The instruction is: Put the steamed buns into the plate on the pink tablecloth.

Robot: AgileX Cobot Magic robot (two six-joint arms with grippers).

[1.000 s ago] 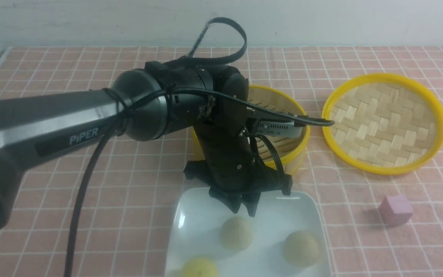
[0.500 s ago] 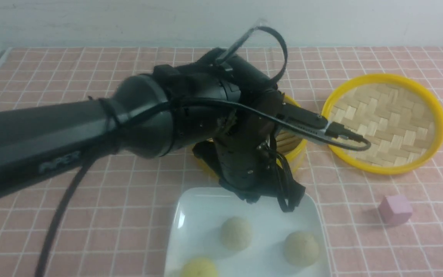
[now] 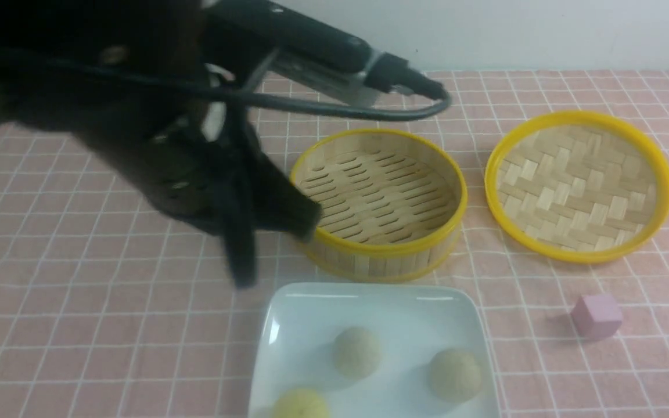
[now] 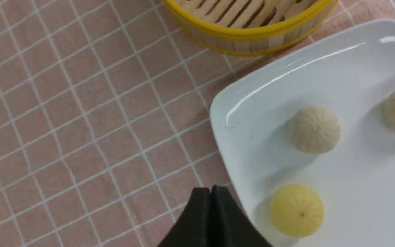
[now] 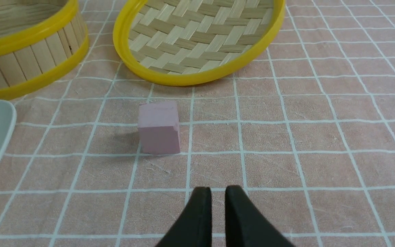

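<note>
White plate at the tablecloth's near edge is carrying three buns; I am pulling the left gripper away, closed tight and empty. Basket is sitting empty: task apparently finished.

The left arm is hanging over the pink tablecloth left of the steamer basket; bare cloth is lying between the plate and the cube.
</note>
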